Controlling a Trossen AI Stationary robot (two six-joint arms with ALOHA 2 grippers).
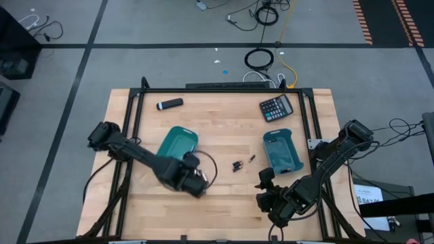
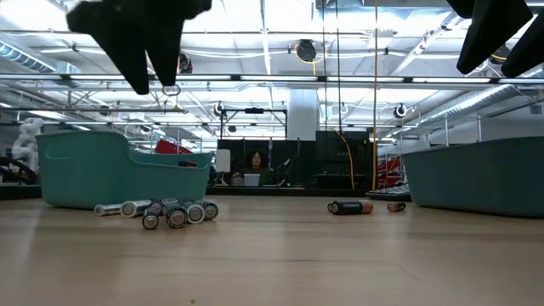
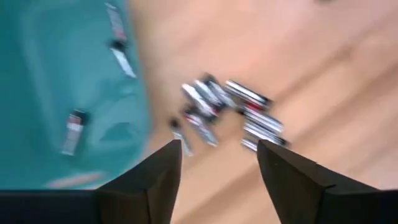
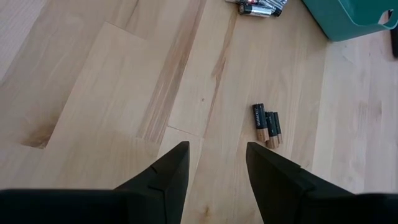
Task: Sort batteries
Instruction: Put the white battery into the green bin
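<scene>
A heap of silvery batteries [image 3: 230, 109] lies on the wooden table just beside the left teal tray [image 3: 56, 74]; it also shows in the low view as the heap [image 2: 170, 212]. A few batteries [image 3: 73, 130] lie inside that tray. My left gripper [image 3: 217, 146] hangs open above the heap, touching nothing; the high view shows my left gripper [image 1: 196, 181] at the tray's near right corner. Some small dark-and-copper batteries [image 4: 266, 126] lie mid-table. My right gripper [image 4: 217, 148] is open and held above the table short of them, near the right teal tray [image 1: 281, 150].
A calculator [image 1: 277, 107] lies at the far right and a black marker-like cylinder [image 1: 169, 104] at the far left. One more small dark battery [image 1: 251, 159] lies by the mid-table group. Bare wood stretches between the two trays and along the near edge.
</scene>
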